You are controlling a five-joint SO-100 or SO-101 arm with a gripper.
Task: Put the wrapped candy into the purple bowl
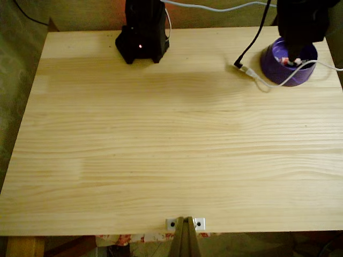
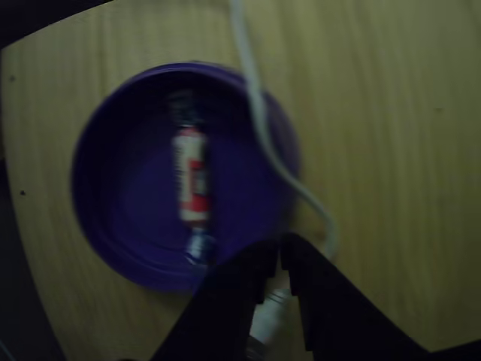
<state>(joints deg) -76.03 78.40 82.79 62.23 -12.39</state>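
Looking down from the arm's camera, the gripper (image 2: 279, 252) sat at the near rim of the purple bowl (image 2: 120, 226), jaws fully shut, holding nothing. The wrapped candy (image 2: 191, 177) lay loose on the bowl's floor, so placement looked done; only pulling back seemed left. A white cable (image 2: 259, 120) crossed the bowl's far-right rim.

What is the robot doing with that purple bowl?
The robot arm is over the purple bowl at the table's far right corner in the fixed view. The wrapped candy lies inside the bowl. In the other view the claw sits at the bowl's rim with its tips shut together, holding nothing. A white cable drapes across the bowl.
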